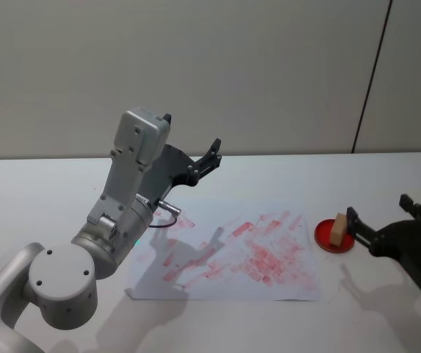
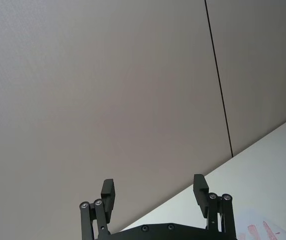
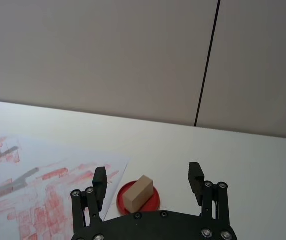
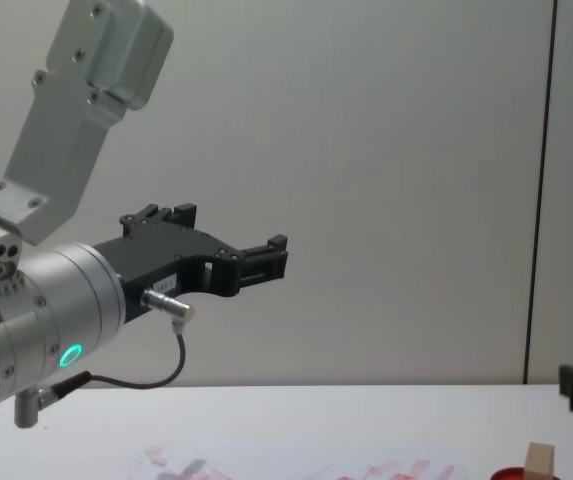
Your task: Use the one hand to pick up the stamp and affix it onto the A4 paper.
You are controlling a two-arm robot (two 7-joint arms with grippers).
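The stamp (image 1: 339,228), a small tan wooden block, stands on a round red ink pad (image 1: 326,240) just right of the A4 paper (image 1: 232,257), which is covered in red prints. My right gripper (image 1: 381,212) is open low over the table, just right of the stamp and pointing at it, not touching. In the right wrist view the stamp (image 3: 137,193) sits just ahead of the open right gripper (image 3: 147,176), between the lines of its two fingers. My left gripper (image 1: 211,156) is open and empty, raised high above the paper's far edge.
The left arm's silver body (image 1: 114,220) rises over the paper's left corner. A grey wall (image 1: 269,66) stands behind the table's far edge. The chest view shows the stamp (image 4: 538,458) at the bottom right and the raised left gripper (image 4: 266,262).
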